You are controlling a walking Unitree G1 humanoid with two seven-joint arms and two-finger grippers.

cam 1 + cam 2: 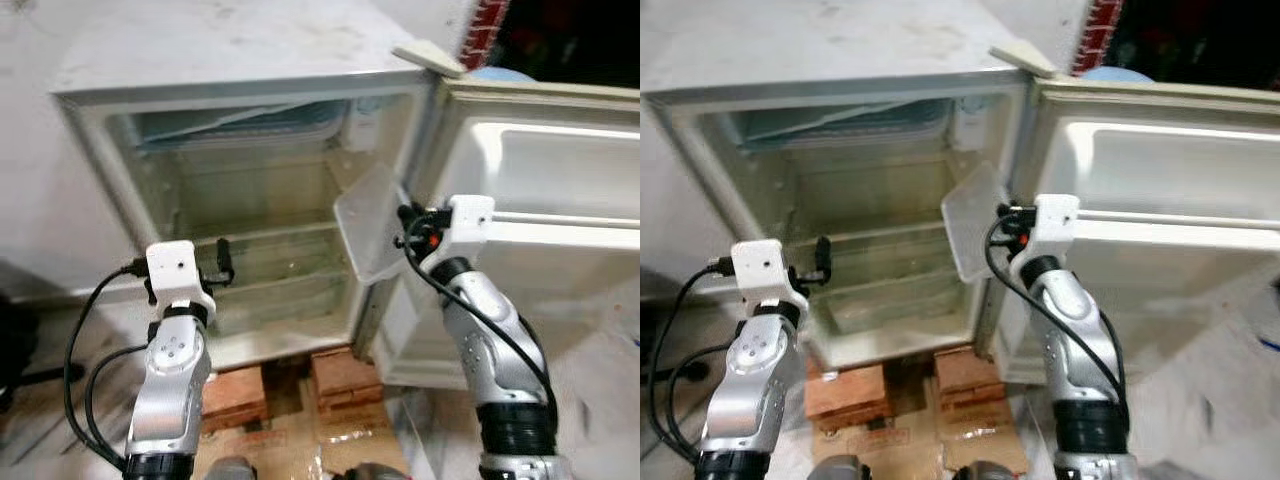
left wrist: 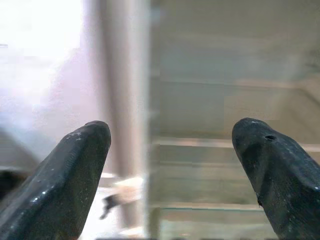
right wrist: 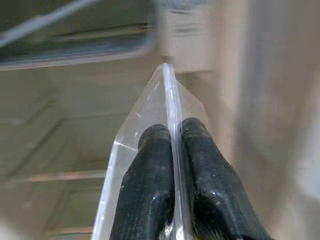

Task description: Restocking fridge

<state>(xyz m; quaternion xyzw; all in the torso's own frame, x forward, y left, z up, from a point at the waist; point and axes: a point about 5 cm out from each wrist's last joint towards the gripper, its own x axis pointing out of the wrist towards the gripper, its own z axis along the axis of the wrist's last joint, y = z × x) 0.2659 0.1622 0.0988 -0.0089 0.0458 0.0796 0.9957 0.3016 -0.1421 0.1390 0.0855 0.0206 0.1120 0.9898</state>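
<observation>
A small white fridge (image 1: 240, 60) stands open, its door (image 1: 560, 160) swung out to the right. My right gripper (image 1: 408, 226) is shut on the edge of a clear plastic container (image 1: 368, 226), holding it tilted at the right side of the fridge opening. In the right wrist view the fingers (image 3: 150, 165) pinch the container's thin side wall. My left gripper (image 1: 222, 262) is open with nothing between its fingers, held in front of the lower left part of the opening. The left wrist view looks past its fingertips (image 2: 85, 150) at the shelves inside.
A freezer box (image 1: 240, 125) sits at the top inside, glass shelves (image 1: 270, 238) below. The fridge rests on red bricks (image 1: 340, 372) over cardboard (image 1: 290, 440). Black cables (image 1: 85, 350) loop beside my left arm. A red brick wall (image 1: 485, 30) is at the back right.
</observation>
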